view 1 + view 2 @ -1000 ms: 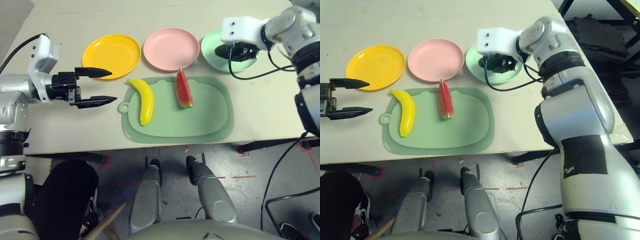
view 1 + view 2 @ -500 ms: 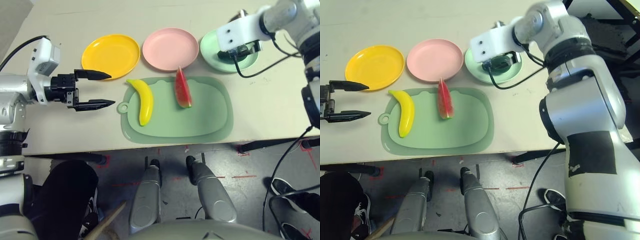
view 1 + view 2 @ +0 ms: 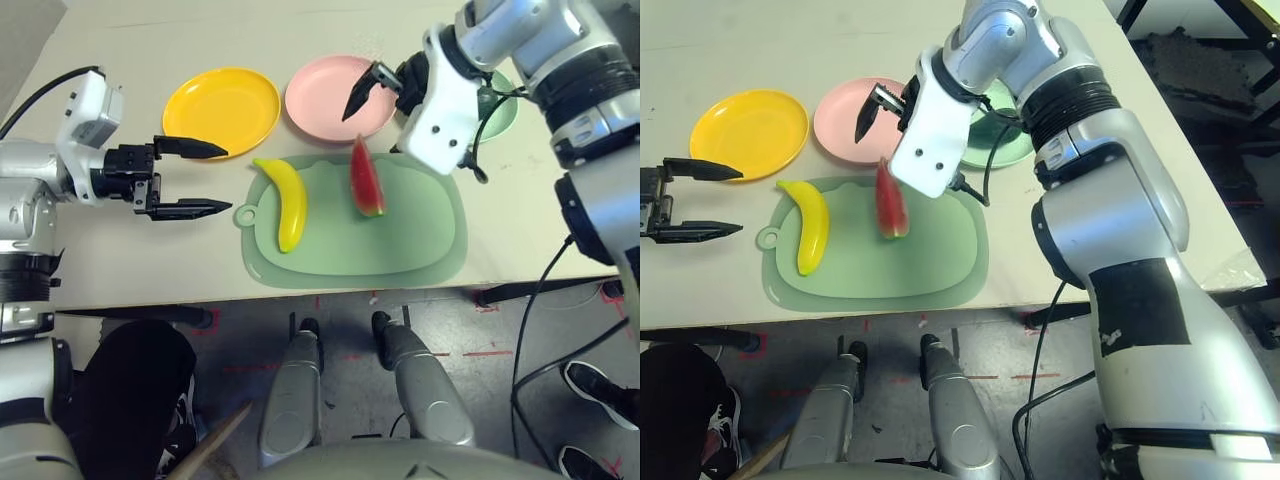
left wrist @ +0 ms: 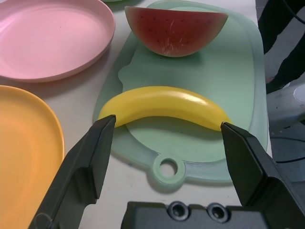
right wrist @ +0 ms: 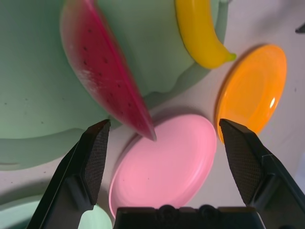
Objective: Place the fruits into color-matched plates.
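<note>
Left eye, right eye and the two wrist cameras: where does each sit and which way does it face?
Left eye: on the head, facing forward and down at the table; both forearms show.
Right eye: beside it, same direction; right forearm large.
Left wrist: on the left arm, looking along its open hand toward the banana.
Right wrist: on the right arm, looking along its open hand over the pink plate.
Shared by both wrists: banana, watermelon.

Pale tabletop (image 3: 120, 265); grey floor (image 3: 350, 370), red tape marks (image 3: 487, 353).
</note>
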Tool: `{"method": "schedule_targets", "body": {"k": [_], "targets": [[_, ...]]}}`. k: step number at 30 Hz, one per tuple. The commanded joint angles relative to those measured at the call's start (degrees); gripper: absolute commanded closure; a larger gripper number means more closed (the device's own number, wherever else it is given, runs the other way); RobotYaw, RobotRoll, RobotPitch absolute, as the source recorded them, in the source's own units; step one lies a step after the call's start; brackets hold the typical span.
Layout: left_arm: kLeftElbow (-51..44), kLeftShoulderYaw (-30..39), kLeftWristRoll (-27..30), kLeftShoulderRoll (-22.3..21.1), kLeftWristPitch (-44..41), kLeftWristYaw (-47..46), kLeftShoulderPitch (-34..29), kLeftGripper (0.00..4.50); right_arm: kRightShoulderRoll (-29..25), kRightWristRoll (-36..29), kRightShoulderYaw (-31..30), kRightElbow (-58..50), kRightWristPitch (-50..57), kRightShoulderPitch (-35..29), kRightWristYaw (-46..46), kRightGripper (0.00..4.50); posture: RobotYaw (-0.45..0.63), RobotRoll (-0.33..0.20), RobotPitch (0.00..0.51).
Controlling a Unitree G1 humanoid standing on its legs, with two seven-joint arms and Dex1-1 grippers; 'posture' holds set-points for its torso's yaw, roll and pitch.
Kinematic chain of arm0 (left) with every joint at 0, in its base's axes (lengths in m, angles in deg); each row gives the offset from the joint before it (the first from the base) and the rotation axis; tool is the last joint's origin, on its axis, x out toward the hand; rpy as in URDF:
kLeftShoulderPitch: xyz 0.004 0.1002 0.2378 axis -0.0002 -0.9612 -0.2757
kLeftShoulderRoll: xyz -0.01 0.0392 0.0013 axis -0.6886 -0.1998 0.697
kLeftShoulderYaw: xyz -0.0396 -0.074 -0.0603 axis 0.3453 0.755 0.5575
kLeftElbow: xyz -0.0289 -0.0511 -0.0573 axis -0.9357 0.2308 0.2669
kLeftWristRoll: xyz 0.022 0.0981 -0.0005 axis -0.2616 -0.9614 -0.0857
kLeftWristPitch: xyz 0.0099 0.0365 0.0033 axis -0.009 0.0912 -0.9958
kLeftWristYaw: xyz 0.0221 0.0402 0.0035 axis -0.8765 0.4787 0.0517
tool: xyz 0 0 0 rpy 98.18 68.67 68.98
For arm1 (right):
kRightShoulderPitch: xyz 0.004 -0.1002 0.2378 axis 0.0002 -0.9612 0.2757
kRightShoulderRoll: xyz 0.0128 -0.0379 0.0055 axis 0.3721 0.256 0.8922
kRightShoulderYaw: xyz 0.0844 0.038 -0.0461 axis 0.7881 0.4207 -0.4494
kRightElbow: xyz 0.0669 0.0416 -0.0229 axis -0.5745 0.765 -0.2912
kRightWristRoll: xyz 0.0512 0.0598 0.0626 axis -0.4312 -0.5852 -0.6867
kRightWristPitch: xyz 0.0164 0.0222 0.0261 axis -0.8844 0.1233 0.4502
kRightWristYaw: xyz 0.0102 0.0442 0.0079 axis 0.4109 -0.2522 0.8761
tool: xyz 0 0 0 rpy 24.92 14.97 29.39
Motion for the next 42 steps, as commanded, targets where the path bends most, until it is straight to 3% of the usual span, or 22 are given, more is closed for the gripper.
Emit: {"method": "schedule_targets", "body": {"k": [1,14,42], "targets": [[0.05,0.11,-0.26,-0.60,0.44,0.65,-1.01,0.00,0.83,2.55,-1.25,1.28,-1.53,-0.16,-0.85,0.06,-0.07,0.000,0.336],[0.68,0.07,-0.20,-0.97,0.92,0.65,-0.58,0.00,2.67,15.10,-4.87,5.28,-3.29,-1.50,-11.06,0.06,-0.06,0.000,0.339],[-0.60,0.41,0.75,-1.38,0.34,0.65,-1.67,0.00,3.96,17.16,-7.32,5.92,-1.94,-5.69,-11.36,0.06,-0.05,0.000,0.338]]}}
